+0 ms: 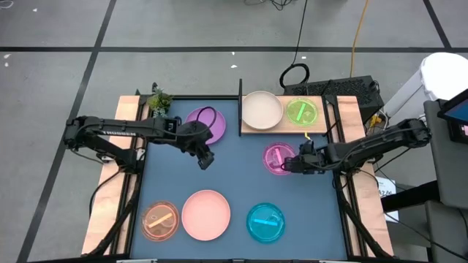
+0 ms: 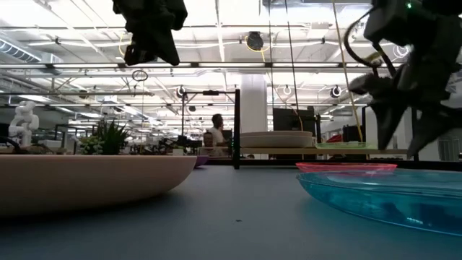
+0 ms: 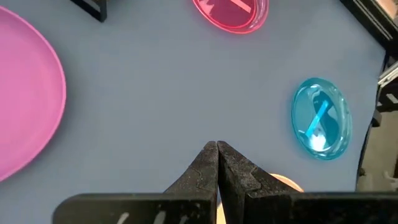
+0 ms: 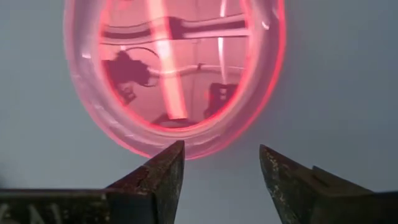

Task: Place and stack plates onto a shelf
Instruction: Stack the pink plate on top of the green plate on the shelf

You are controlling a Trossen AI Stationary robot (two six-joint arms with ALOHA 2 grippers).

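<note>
Hovering, right pincer (image 4: 221, 163): jaws wide, at rim of magenta dish (image 4: 174, 68), not gripping.
Left pincer (image 3: 217, 149): shut, empty, above mat (image 1: 234, 175).

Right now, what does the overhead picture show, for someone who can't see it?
Two robot arms reach over a blue mat; the right gripper is open beside a magenta dish. A cream plate and green dish sit on the wooden shelf.
</note>
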